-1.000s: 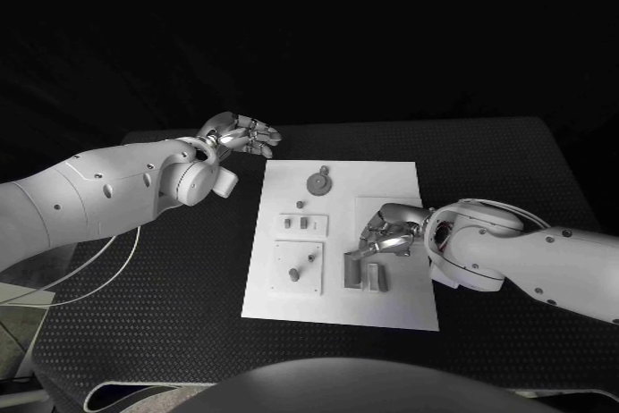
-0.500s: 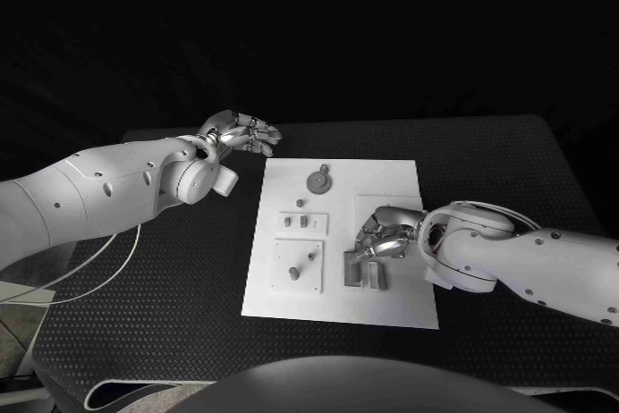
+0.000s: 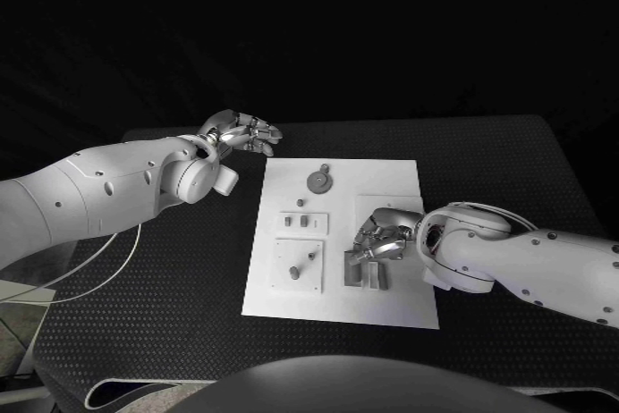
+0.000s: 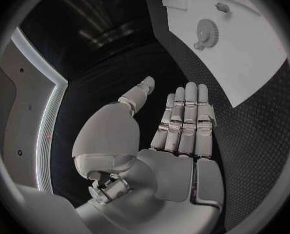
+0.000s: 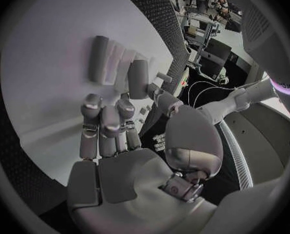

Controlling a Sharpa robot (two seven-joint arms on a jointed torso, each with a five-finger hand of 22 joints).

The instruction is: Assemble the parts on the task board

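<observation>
The white task board lies mid-table. My right hand is low over its right side, fingers curled in. In the right wrist view the thumb tip and a curled fingertip of the right hand hover over one end of a dark grey bar, which lies beside a second bar. Both bars lie side by side on the board just nearer than the hand. My left hand hovers off the board's far left corner, fingers straight and spread, holding nothing.
A round gear sits at the board's far end, also seen from the left wrist. A small peg, a small plate with two pieces and a square plate with pegs line the board's left side. Black matting surrounds the board.
My right hand has slid a little toward me above the board, over the far end of the bars. The left arm has not moved.
</observation>
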